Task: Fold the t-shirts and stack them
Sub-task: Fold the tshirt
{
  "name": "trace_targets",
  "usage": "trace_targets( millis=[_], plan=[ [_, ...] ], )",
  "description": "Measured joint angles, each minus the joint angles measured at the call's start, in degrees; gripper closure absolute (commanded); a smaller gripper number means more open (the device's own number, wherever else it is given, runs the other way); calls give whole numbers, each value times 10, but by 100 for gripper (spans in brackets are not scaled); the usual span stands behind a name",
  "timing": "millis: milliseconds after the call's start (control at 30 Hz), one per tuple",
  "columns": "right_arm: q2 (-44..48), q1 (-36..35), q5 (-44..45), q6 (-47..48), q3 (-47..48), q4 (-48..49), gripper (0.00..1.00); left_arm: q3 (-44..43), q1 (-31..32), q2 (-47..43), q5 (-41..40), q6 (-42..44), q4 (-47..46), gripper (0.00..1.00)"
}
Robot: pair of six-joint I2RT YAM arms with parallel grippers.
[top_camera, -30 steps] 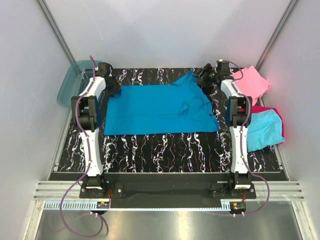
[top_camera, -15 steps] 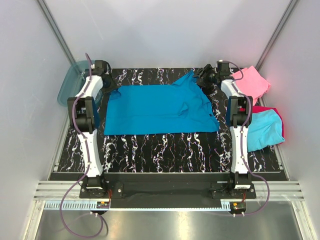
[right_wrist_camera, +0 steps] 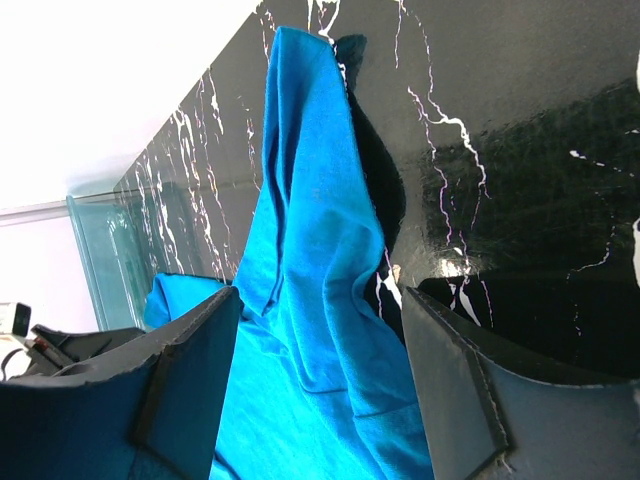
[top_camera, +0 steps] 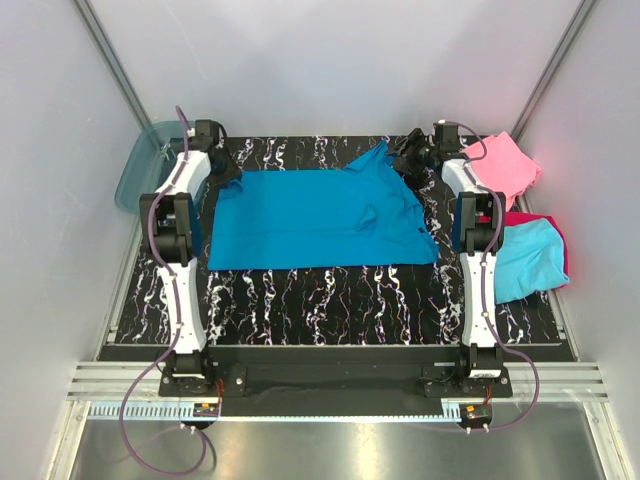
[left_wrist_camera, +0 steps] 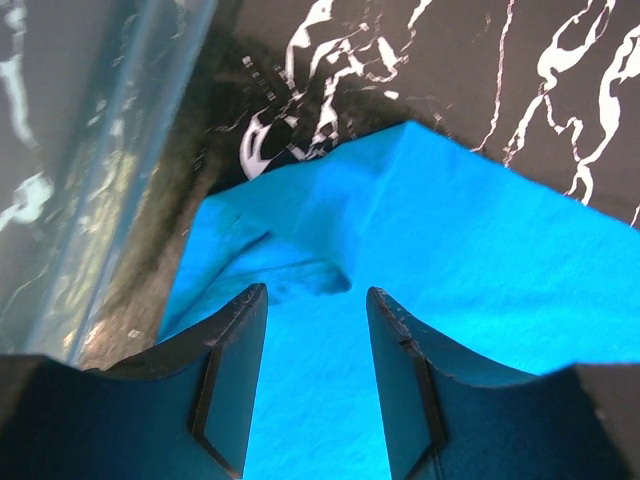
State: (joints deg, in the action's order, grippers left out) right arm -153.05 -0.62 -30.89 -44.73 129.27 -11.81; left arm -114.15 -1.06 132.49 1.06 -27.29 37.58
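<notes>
The fingers [left_wrist_camera: 235,380] of the left gripper [left_wrist_camera: 312,320] stand half apart above the far left corner of the teal t-shirt [top_camera: 310,220], gripping nothing. The right gripper [right_wrist_camera: 320,300] has its jaws wider, straddling a raised fold at the shirt's far right corner. The shirt lies spread across the marbled table [top_camera: 330,300]. To the right, a folded pink shirt [top_camera: 505,165] sits apart from a cyan shirt [top_camera: 530,260] lying on a magenta one [top_camera: 520,217]. A blue tub [top_camera: 135,170] stands at the left.

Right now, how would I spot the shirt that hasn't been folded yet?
Look at the black marbled table; spread across its middle lies the teal-blue t-shirt. It is the largest piece, lying open, unlike the pink shirt and light cyan shirt folded at the right edge.
</notes>
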Motion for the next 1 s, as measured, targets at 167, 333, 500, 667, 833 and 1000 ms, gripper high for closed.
trace_targets(
  millis=[167, 333, 500, 667, 833, 1000],
  plan=[
    [-2, 5, 0, 0, 7, -8, 27, -23, 3, 29, 6, -5, -2, 51],
    [-38, 19, -3, -3, 71, -22, 27, -37, 4, 50, 12, -9, -3, 51],
    [-98, 30, -12, -17, 169, -37, 27, -40, 3, 60, 19, -15, -6, 52],
    [-132, 29, -18, -33, 225, -42, 28, -44, 3, 61, 23, -17, -13, 53],
    [-140, 20, -28, -37, 235, -43, 28, -44, 3, 61, 24, -17, -13, 53],
    [-141, -7, -38, -37, 235, -44, 28, -44, 3, 61, 24, -17, -13, 53]
  ],
)
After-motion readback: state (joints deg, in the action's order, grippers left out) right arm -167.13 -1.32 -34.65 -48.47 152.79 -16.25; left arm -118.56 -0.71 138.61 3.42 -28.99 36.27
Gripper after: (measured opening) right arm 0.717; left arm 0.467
